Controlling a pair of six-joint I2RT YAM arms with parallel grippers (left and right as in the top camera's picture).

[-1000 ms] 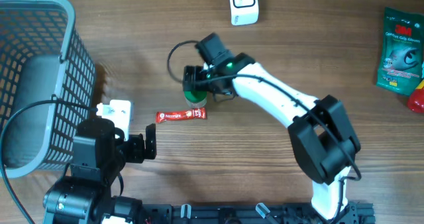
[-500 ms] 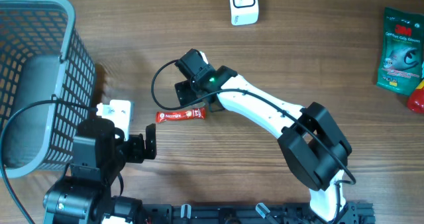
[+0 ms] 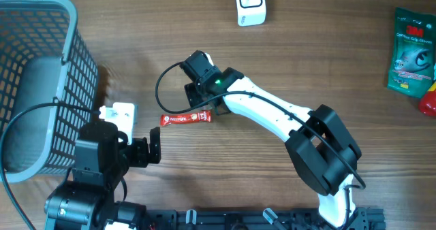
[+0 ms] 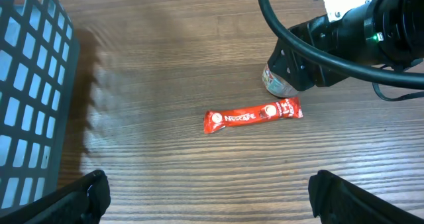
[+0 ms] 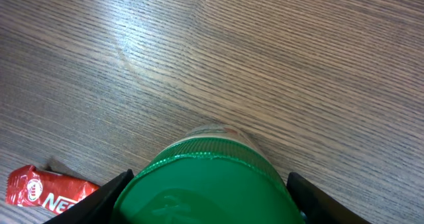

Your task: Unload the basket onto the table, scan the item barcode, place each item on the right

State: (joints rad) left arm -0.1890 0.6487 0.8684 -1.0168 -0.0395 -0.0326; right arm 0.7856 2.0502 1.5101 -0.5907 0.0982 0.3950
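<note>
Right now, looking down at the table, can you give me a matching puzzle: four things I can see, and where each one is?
Things:
1. red sachet
2. green-lidded jar
3. mesh basket
4. green packet

Places:
A. far right edge of the table
B. between the right arm's fingers
C. far left of the table
D. lying flat, just beside the jar

Pairs: 1-D, 2-B, 3-C, 4-A.

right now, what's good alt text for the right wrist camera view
A round green plastic lid fills the bottom centre, flanked by the dark fingers of the right claw, one at each side. A red Nescafe sachet pokes in at the lower left on the wood-grain table.
</note>
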